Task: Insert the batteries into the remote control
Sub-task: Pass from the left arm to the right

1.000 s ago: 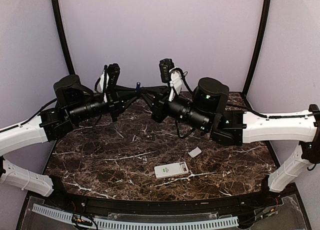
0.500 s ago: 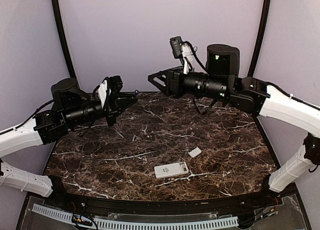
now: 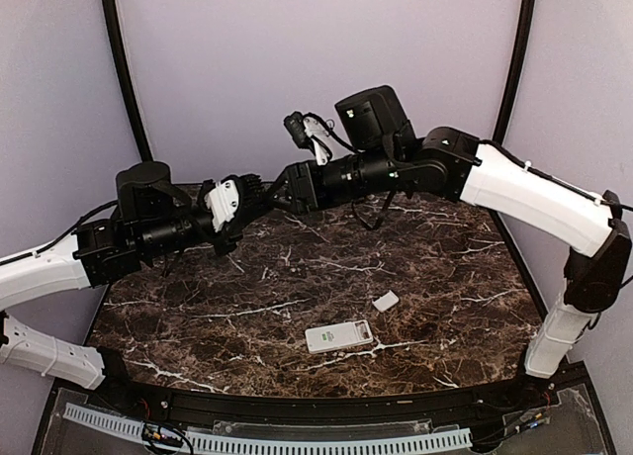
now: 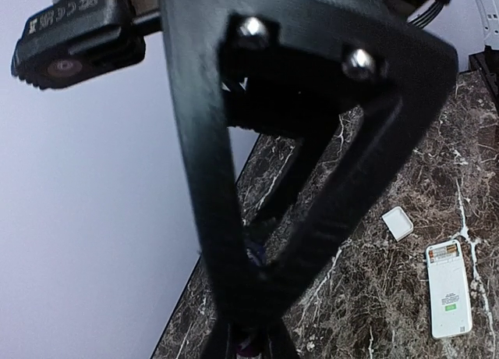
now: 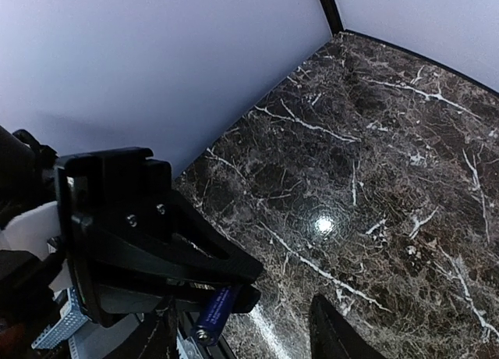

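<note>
The white remote control (image 3: pixel 338 335) lies back-up on the marble table near the front, also in the left wrist view (image 4: pixel 450 289), with its battery bay open at one end. My left gripper (image 3: pixel 265 192) is shut on a blue battery (image 5: pixel 214 314) and holds it in the air over the table's back left. My right gripper (image 3: pixel 285 196) is open. Its fingers (image 5: pixel 335 335) stand on either side of the battery's end without touching it. In the left wrist view the right gripper's black body fills the frame and hides most of the battery.
The small white flat cover (image 3: pixel 386 301) lies just behind and right of the remote, also in the left wrist view (image 4: pixel 398 222). Purple walls close the back and sides. Both arms hang high over the table's back half.
The grippers drew apart, with the right arm lifting high. The right gripper has now swung down and left to the left gripper's tips. The remote and cover have not moved.
</note>
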Motion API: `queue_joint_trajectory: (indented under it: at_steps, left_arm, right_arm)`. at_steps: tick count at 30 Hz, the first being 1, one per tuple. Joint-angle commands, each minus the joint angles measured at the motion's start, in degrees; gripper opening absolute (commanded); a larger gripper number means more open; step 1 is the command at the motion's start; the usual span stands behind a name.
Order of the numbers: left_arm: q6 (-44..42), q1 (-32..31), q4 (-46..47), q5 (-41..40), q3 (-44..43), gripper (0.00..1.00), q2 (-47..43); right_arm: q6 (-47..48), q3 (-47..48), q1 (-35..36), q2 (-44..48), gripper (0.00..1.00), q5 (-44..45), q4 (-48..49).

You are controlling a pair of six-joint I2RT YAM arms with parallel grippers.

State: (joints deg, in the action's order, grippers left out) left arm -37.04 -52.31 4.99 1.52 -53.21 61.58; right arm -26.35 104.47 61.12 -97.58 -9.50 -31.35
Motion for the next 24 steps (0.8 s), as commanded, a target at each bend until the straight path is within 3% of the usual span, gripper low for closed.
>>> queue_joint_trajectory:
  at_steps: [1, 4, 12, 18, 22, 24]
  left_arm:
    - [-1.6, -0.4, -1.4, -0.9, -0.3, 0.0, -0.1]
    - [-2.0, -0.5, -1.6, -0.9, -0.3, 0.0, 0.1]
    - [-2.5, -0.7, -1.6, -0.8, -0.1, 0.0, 0.4]
    - [-2.5, -0.8, -1.6, -0.9, -0.1, 0.0, 0.4]
    - [-1.0, -0.7, -1.2, -0.8, 0.0, 0.0, -0.1]
    - [1.2, -0.8, -0.4, -0.3, 0.4, 0.19, -1.1]
  right_arm:
    - [-1.3, 2.6, 0.2, -1.1, 0.48, -3.1, -1.8]
    - [-1.2, 3.1, 0.2, -2.0, 0.34, -4.0, -1.9]
    - [-0.7, 3.2, 0.2, -2.3, 0.28, -4.0, -2.5]
    - [-0.1, 3.1, 0.2, -2.3, 0.01, -4.0, -3.0]
    - [1.1, 2.4, 0.2, -1.2, 0.0, -3.5, -2.8]
    - [2.0, 1.4, 0.1, 0.0, 0.0, -3.6, -1.8]
